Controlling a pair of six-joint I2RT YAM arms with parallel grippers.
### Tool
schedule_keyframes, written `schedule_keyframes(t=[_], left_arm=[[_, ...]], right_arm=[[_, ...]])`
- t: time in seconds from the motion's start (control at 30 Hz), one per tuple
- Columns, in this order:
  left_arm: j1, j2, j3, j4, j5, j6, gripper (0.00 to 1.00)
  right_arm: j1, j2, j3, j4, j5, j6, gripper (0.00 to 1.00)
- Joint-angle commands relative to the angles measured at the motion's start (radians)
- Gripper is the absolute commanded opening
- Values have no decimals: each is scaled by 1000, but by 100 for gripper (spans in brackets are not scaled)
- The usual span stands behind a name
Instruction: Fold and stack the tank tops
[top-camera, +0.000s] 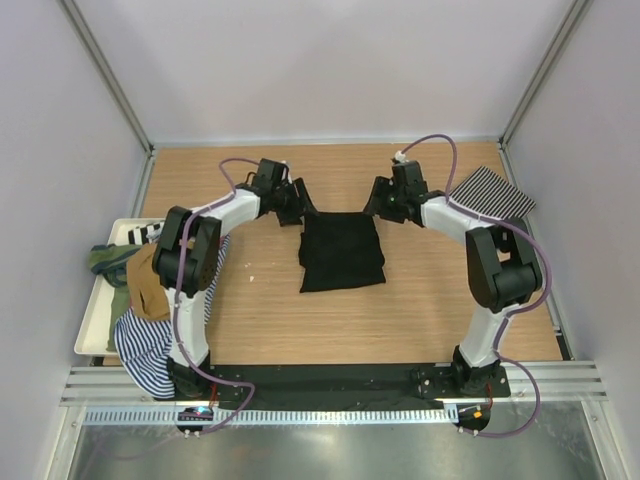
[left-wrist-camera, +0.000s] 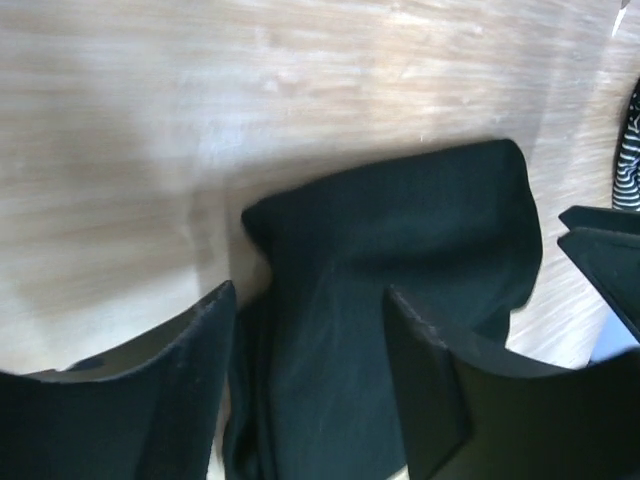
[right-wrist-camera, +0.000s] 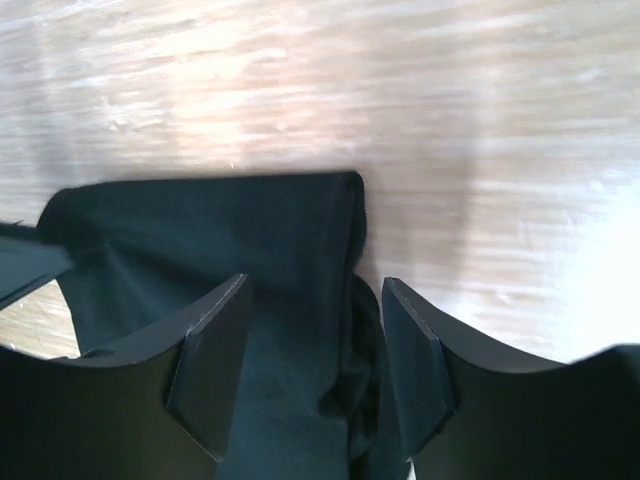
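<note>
the black tank top (top-camera: 340, 255) lay folded in the middle of the frame. the left gripper (left-wrist-camera: 308, 305) and right gripper (right-wrist-camera: 315, 295) hung over its top corners, fingers (left-wrist-camera: 190, 375) spread apart, holding nothing. it seemed best for them to lift straight up so no finger pulled the fold open. the striped tank top (top-camera: 490, 192) lay at the upper right.

No lettering, label, brand name, number or sign is showing legibly in any of the three views. A small black-and-white patterned patch (top-camera: 150, 232) is lying at the far edge of the white tray (top-camera: 88, 322), too small to be read as any mark.
</note>
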Motion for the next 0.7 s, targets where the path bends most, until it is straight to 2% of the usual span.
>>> schedule_keyframes(t=[0.0, 0.1, 0.17, 0.23, 0.37, 0.4, 0.63, 0.67], left_arm=[[4, -162, -46, 8, -41, 24, 63], [-6, -256, -132, -3, -62, 5, 70], [-20, -296, -202, -13, -83, -11, 76], [-48, -333, -244, -17, -108, -31, 78], [-80, -334, -313, -5, -120, -66, 84], [-92, -327, -316, 4, -122, -71, 85], [-129, -261, -322, 40, -116, -111, 87], [-129, -250, -330, 46, -116, -120, 87]], right_arm=[[-1, -91, -24, -11, 16, -5, 61], [1, -140, -90, -31, -9, -8, 62], [-1, -164, -126, -38, -24, -11, 70], [1, -172, -165, -51, -48, -18, 72], [1, -183, -225, -42, -85, -18, 75], [1, -186, -247, -29, -87, -16, 90], [1, -154, -261, -8, -131, -18, 91], [1, -140, -261, -5, -131, -18, 89]])
